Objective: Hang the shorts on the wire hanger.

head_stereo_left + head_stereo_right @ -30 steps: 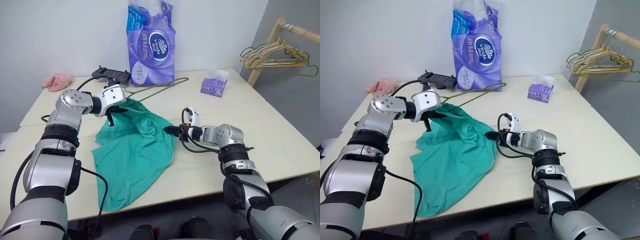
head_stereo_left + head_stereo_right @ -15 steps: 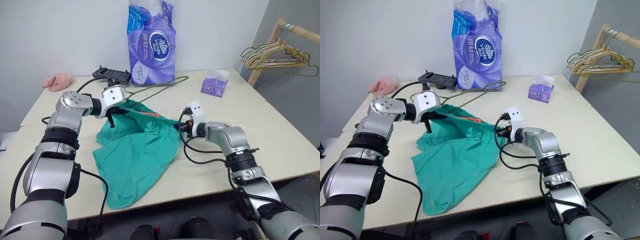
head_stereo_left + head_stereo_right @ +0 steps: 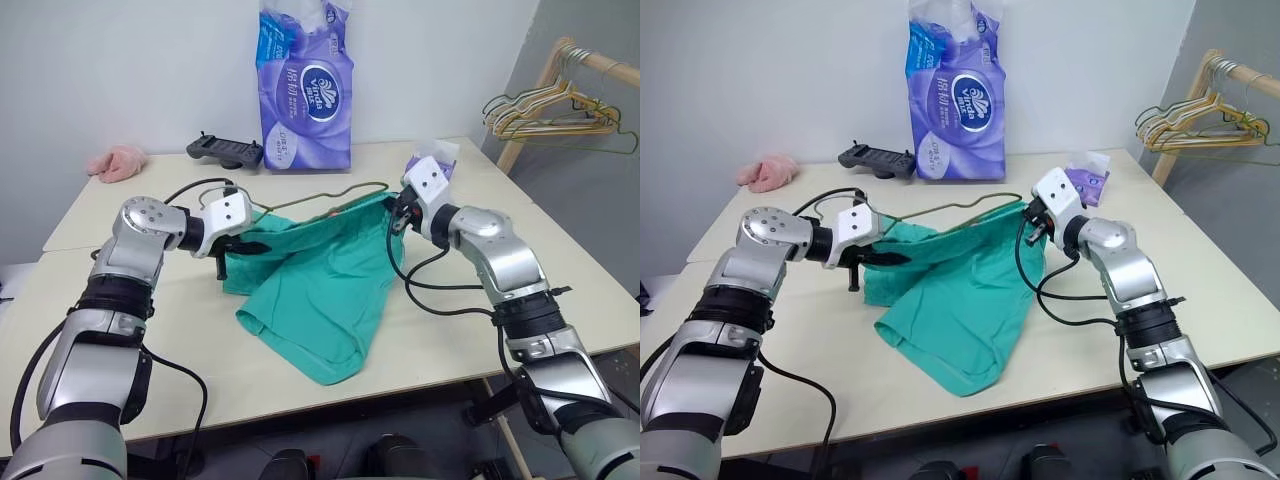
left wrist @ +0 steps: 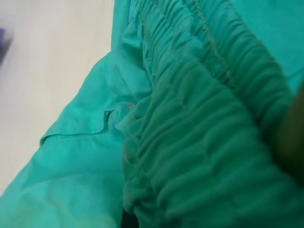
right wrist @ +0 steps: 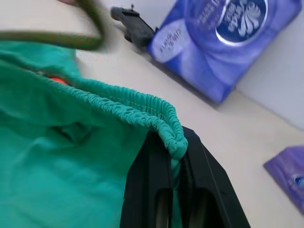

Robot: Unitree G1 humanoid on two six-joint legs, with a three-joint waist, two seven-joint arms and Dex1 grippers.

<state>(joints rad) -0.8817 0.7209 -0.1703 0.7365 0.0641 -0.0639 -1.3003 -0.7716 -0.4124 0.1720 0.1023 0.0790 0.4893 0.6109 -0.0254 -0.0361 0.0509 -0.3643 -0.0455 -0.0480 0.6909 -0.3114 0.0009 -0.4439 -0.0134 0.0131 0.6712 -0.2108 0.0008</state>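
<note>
The teal-green shorts [image 3: 325,290] are stretched by their gathered waistband between my two grippers, the legs trailing onto the table [image 3: 580,280]. My left gripper [image 3: 243,247] is shut on the waistband's left end, whose gathers [image 4: 190,133] show close up in the left wrist view. Held higher, my right gripper [image 3: 397,216] is shut on the right end; its black fingers [image 5: 152,180] pinch the elastic edge [image 5: 142,107]. The thin olive wire hanger [image 3: 320,193] is raised off the table, along the lifted waistband.
A purple tissue-roll pack [image 3: 305,85] stands at the back, a black controller [image 3: 225,150] beside it. A pink cloth lump [image 3: 118,160] lies far left. A small purple tissue box [image 3: 435,158] sits behind my right gripper. Off the table's right, a rack holds several hangers [image 3: 550,105].
My right gripper has shut on the waistband, rolled over, and risen up and to the right, lifting and stretching the shorts. The left gripper drew back slightly, still gripping.
</note>
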